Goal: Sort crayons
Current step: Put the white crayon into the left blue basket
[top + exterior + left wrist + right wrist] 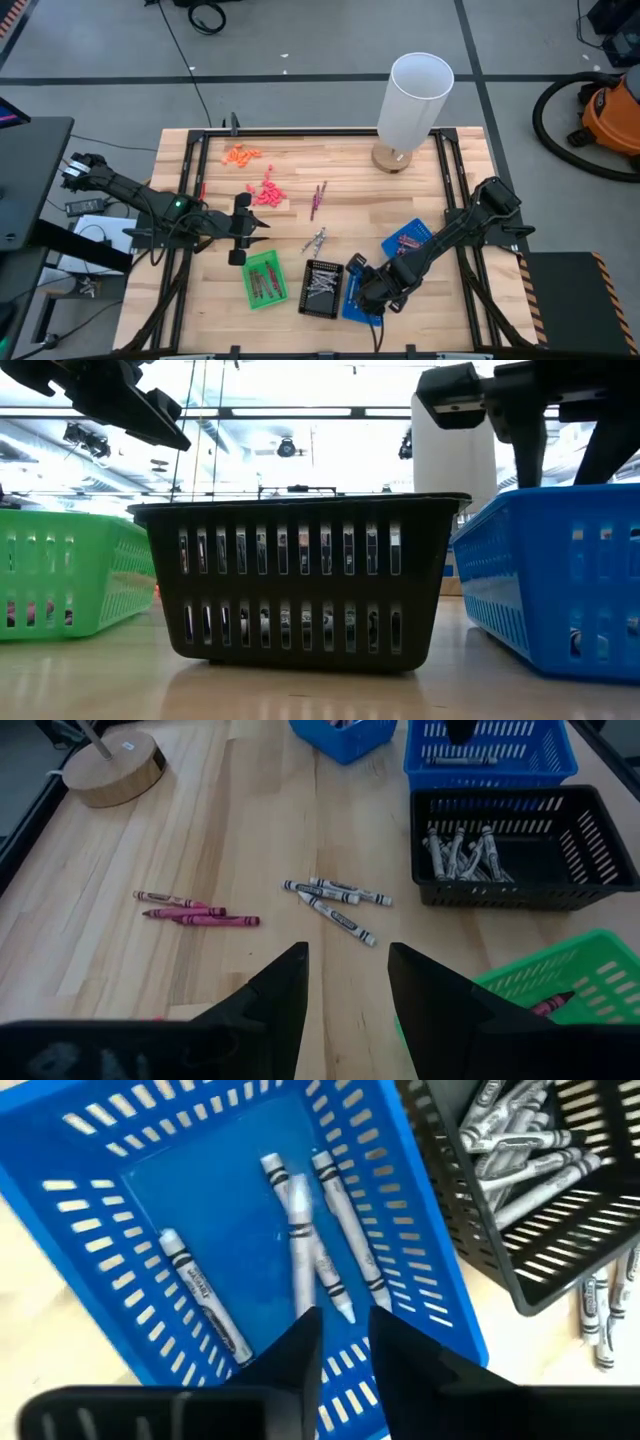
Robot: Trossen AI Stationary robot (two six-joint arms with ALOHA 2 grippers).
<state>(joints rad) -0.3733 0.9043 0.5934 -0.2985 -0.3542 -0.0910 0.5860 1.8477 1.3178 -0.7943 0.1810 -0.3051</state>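
Note:
Three silvery grey crayons and three maroon crayons lie loose on the wooden table ahead of my left gripper. That gripper is open and empty, above the table beside the green tray. The black tray holds several grey crayons. My right gripper hovers over the near blue tray, its fingers slightly apart. Three grey crayons lie on that tray's floor. A fourth, blurred grey crayon shows just past my fingertips, apart from them.
A second blue tray stands farther right with pinkish-red crayons in it. Stubby orange bits and coral-pink bits lie at the far left. A white cylinder on a round wooden base stands at the far edge.

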